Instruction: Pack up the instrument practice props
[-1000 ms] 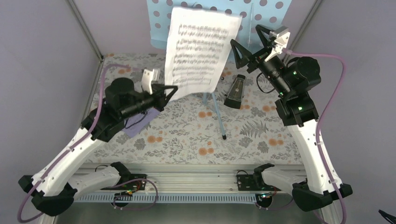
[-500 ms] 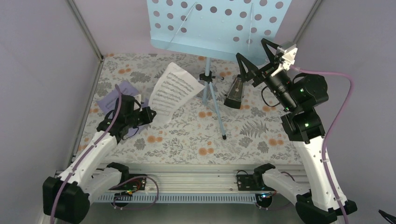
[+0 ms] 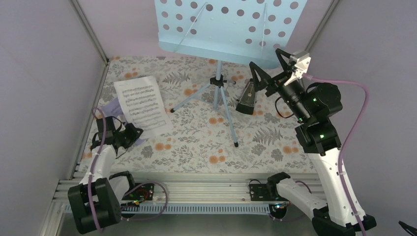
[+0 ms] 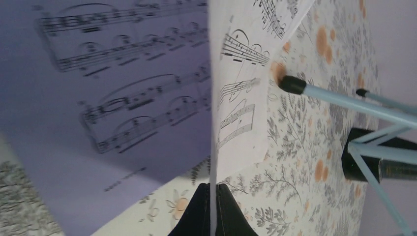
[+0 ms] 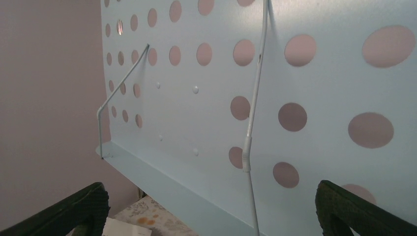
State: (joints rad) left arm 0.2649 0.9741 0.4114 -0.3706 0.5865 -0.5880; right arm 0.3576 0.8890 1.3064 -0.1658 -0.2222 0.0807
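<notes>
The light blue perforated music stand [image 3: 231,24] stands at the back on thin tripod legs [image 3: 223,105]. Its desk is bare and fills the right wrist view [image 5: 211,88]. My left gripper [image 3: 132,133] is shut on the near edge of a white sheet-music page [image 3: 142,103], which lies low at the left over a lavender page [image 3: 111,105]. The left wrist view shows the white page [image 4: 243,108] edge-on between the shut jaws [image 4: 212,206], with the lavender page [image 4: 98,98] beside it. The black metronome [image 3: 247,98] stands right of the tripod. My right gripper [image 3: 268,61] is open and empty, facing the stand's desk.
A floral cloth [image 3: 206,142] covers the table. Lavender walls close in the left, back and right. A tripod foot [image 4: 291,84] rests close to the white page. The right arm's purple cable [image 3: 361,113] loops at the right wall.
My left gripper has drawn the white page off the stand, down and left to the table over the lavender page. The left arm has folded back. The right gripper has barely moved.
</notes>
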